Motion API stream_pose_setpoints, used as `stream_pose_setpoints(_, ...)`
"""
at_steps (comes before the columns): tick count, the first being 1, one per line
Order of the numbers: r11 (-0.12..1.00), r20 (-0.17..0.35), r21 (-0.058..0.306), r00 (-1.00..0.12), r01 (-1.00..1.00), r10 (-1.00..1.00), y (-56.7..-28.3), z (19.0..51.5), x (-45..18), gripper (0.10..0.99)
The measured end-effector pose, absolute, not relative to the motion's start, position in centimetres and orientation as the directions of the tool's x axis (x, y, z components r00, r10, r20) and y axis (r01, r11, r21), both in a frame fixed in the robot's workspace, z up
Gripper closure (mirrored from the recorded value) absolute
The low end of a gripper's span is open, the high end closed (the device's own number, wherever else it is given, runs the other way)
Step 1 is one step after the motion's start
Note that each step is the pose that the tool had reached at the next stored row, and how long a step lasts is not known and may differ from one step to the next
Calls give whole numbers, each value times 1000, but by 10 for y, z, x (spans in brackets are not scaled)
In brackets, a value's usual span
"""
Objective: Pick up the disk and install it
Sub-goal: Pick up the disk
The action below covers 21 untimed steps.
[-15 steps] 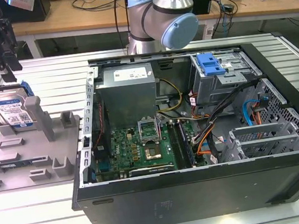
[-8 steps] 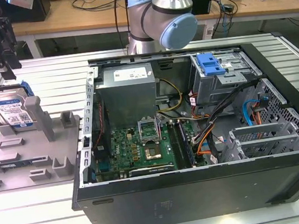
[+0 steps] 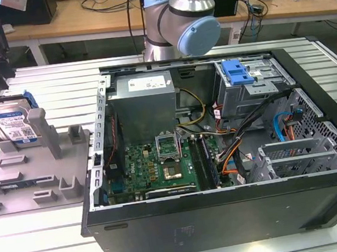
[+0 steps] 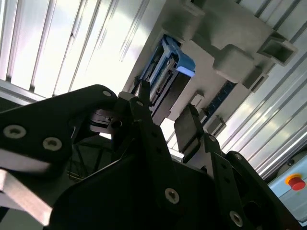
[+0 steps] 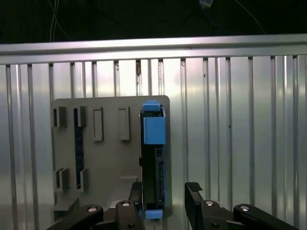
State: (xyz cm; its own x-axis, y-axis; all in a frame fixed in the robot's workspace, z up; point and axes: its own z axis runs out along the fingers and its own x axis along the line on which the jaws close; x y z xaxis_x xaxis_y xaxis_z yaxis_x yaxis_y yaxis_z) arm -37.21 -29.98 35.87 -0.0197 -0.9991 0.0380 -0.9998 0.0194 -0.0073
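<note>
disk: flat silver hard drive, blue plastic rail, upright on edge in grey plastic holder. black gripper above, jaws open, not touching. best: straddle flat faces, descend straight.

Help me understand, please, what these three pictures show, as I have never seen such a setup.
The machine is one robot arm with a gripper at its end. The exterior view comes from a camera off the arm that looks over the whole bench. Both wrist views come from cameras riding on the arm, looking past its black fingers.

On the ribbed metal table lies an open computer case with its circuit board showing. At the exterior view's left is a grey holder. The disk, a silver drive in a blue frame, stands on edge in that holder.

The fingers are open and hold nothing. They hang above the disk, lined up with its top edge, so it has not yet been picked up.
</note>
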Motion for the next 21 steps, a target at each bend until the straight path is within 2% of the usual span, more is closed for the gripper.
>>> stream_pose_setpoints(12,1,38,-8,-2,-1000,-999,-304,350,-408,604)
stream_pose_setpoints(21,-3,38,-8,3,-1000,-999,-306,346,-410,604)
